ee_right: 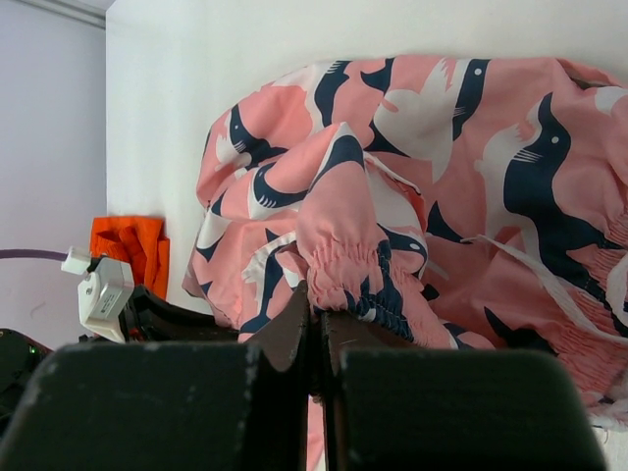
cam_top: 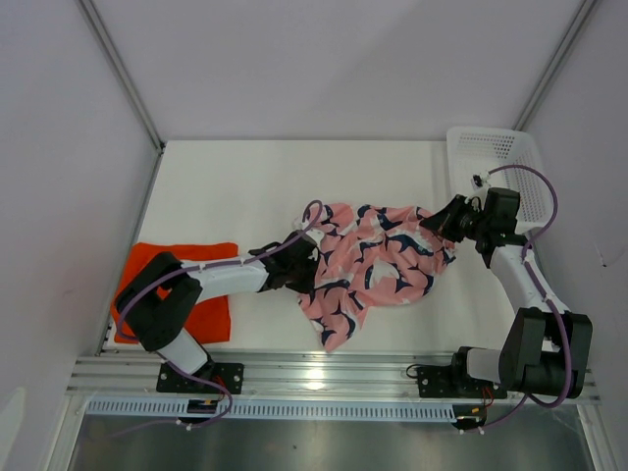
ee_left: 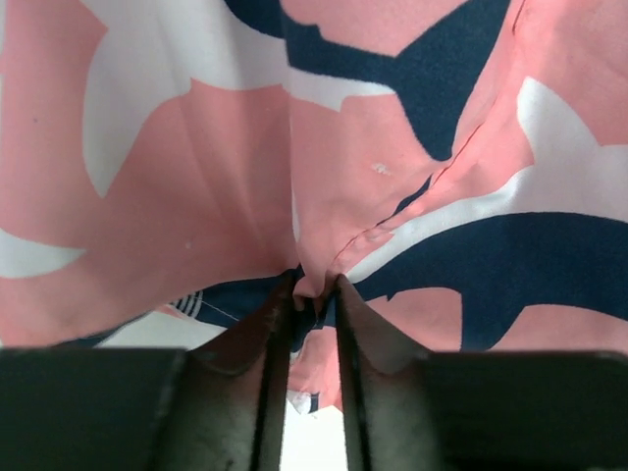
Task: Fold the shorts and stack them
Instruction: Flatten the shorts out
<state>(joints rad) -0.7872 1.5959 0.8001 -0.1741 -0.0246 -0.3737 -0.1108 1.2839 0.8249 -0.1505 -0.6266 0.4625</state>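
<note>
Left end effector [ee_left: 316, 289]: narrow, pinching a fold of pink shorts [cam_top: 378, 265]
Right end effector [ee_right: 316, 312]: clamped on waistband [ee_right: 343, 265]
Location: crumpled at worktop [cam_top: 245, 186] centre
Risk: thin left pinch could slip under pull, leaving fabric bunched

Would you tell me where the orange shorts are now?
In the top view, the orange shorts lie at the table's left edge, partly beneath the left arm.

1. Bright, even light is falling from overhead on the table [cam_top: 245, 186], leaving only faint shadows.
2. Glare is flaring on the rail [cam_top: 314, 381] at 6 o'clock.
3. The left fingers [ee_left: 250, 368] are showing dark and soft at 6 o'clock, while the shorts [ee_left: 196, 196] are showing sharp.
4. The right fingers [ee_right: 287, 336] are sitting in shadow at 6 o'clock.
</note>
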